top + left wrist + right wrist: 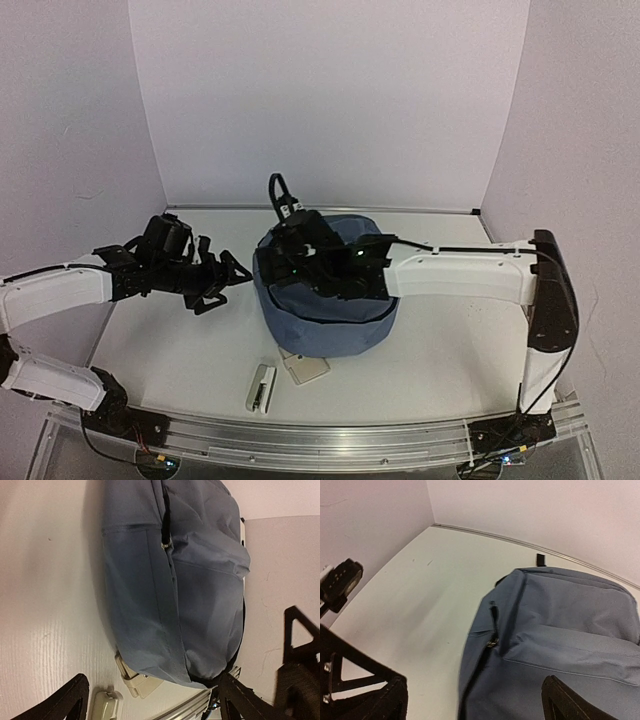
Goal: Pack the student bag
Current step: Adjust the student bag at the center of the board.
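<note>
**Both hands open at the bag, loose items not yet in**

Right hand (475, 705) hangs directly over the student bag (330, 320), jaws spread wide, nothing between them. Left hand (228, 283) sits just beside the bag's left flank, likewise spread and empty. The bag lies flat on the surface (170, 350), front pocket up. Its zip pull (493, 642) is on the left edge, and the zip looks closed there. A beige item (305, 367) pokes from under the bag's near edge, with a white stapler-like piece (262, 387) just nearer.

Judgement: open the zip first. One hand pins the fabric beside the pull while the other draws it along the seam; otherwise the soft cloth will likely bunch.
</note>
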Robot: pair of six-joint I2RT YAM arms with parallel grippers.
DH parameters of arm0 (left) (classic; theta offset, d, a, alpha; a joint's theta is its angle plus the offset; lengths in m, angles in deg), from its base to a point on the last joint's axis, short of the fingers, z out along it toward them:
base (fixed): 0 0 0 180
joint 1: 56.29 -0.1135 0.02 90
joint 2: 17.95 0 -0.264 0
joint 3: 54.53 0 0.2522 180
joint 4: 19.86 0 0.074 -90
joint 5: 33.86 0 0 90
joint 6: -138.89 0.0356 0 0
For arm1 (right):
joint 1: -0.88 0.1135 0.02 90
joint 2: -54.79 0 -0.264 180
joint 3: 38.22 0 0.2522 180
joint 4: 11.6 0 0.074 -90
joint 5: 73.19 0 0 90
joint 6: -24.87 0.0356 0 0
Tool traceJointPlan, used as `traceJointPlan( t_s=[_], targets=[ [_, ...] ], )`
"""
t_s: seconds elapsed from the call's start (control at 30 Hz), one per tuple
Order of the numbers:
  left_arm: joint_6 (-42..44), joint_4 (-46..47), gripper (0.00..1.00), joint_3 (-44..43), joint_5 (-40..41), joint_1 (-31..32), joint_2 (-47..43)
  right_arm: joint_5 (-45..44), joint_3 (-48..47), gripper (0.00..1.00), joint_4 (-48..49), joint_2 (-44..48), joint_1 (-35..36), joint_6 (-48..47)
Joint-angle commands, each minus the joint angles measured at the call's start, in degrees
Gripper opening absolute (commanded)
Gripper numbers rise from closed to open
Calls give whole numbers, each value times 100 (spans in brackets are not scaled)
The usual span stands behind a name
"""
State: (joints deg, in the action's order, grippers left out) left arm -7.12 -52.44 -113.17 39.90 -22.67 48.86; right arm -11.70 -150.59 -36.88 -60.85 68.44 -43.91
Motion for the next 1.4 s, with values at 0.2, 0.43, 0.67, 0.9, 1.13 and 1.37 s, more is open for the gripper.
traceJointPlan(
  t_s=[0.2, 0.43, 0.67, 0.9, 1.13, 1.37],
  targets=[
    [-648, 1056, 90, -341, 138, 987, 1218, -169, 2067, 95, -157, 2283, -1414, 507],
    [-773, 1673, 81, -669, 33, 1345, 2080, -154, 2688, 93, -172, 2701, -1539, 721],
    [-655, 1130, 3, -836, 505, 1341, 2046, 5, 2936, 90, -183, 2770, -1539, 905],
    [482, -250, 0, -1075, 378, 377, 1048, -40, 3067, 90, -193, 2995, -1542, 998],
    [2271, -1324, 9, -1791, -458, -1793, 1141, 144, 3058, 90, -193, 2961, -1540, 1079],
    [2609, -1721, 40, -2628, -311, -2756, 2011, 533, 3132, 92, -114, 2890, -1565, 1121]
  ],
)
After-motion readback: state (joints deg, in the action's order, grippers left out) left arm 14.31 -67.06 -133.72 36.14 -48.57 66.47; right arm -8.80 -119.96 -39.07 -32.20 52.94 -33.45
